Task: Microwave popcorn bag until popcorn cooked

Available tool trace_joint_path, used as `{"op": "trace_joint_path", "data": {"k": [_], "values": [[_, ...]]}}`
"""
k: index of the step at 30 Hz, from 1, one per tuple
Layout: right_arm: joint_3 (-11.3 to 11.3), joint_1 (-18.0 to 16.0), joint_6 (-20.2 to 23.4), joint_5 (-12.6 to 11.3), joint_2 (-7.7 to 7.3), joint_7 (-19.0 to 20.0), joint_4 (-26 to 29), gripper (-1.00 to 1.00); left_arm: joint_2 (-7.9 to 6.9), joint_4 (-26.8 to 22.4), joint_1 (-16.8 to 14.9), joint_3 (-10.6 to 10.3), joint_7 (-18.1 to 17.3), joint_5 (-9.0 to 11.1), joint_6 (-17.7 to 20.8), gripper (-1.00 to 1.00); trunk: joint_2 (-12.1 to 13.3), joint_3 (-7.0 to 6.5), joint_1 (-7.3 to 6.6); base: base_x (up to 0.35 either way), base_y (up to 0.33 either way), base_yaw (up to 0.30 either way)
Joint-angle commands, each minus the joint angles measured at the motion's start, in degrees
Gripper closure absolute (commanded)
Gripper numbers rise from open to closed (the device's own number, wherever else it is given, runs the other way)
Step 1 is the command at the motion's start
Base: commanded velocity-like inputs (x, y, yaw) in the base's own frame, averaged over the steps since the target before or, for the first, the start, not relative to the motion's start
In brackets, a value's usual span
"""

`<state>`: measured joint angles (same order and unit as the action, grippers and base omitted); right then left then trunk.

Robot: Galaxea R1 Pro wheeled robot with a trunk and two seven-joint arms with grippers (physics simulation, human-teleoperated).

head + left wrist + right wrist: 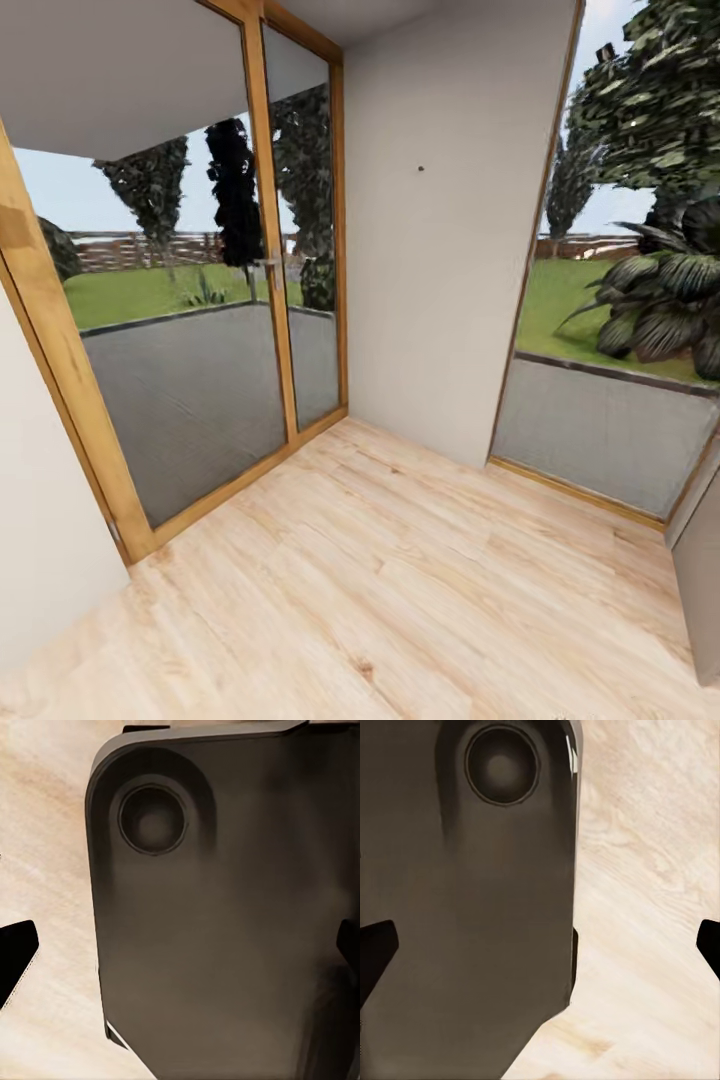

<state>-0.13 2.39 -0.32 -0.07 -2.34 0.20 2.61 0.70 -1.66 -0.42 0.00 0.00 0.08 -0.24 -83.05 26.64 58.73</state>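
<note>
The popcorn bag, the countertop, the microwave and the popcorn are out of view. In the left wrist view my left gripper [182,952] is open, its dark fingertips [16,960] far apart, hanging over a dark rounded part of my own body [217,915] and pale wood floor [45,832]. In the right wrist view my right gripper [542,949] is open too, with fingertips [375,952] at both sides and nothing between them, above the same kind of dark body panel [472,892] and floor [652,907].
I face a room corner. Tall glass doors in a wooden frame [270,260] stand at the left, a white wall [440,250] in the middle, a big window [620,330] at the right. Light wood floor [400,580] spreads ahead. A grey panel edge [702,590] shows at far right.
</note>
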Motion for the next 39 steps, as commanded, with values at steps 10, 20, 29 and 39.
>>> {"op": "trace_joint_path", "data": {"k": [10, 20, 29, 39], "values": [[-0.1, 0.0, 0.0, -0.1, 0.02, 0.1, 0.1, -1.00, 0.00, 0.0, 0.0, 0.0, 0.0, 0.0, 0.0, -1.00, 0.0, -0.22, 0.00, 0.000, 0.000, -0.285], [-0.1, 0.1, 0.0, -0.1, 0.02, 0.1, 0.1, -1.00, 0.00, 0.0, 0.0, 0.0, 0.0, 0.0, 0.0, -1.00, 0.0, -0.35, 0.00, 0.000, 0.000, -0.287], [-0.1, 0.1, 0.0, -0.1, 0.05, 0.1, 0.1, -1.00, -0.02, 0.0, 0.0, 0.0, 0.0, 0.0, 0.0, -1.00, 0.0, -0.35, 0.00, 0.000, 0.000, -0.289], [-0.1, 0.1, 0.0, -0.1, 0.04, 0.1, 0.2, -1.00, 0.00, 0.0, 0.0, 0.0, 0.0, 0.0, 0.0, -1.00, 0.0, -0.35, 0.00, 0.000, 0.000, -0.290]]}}
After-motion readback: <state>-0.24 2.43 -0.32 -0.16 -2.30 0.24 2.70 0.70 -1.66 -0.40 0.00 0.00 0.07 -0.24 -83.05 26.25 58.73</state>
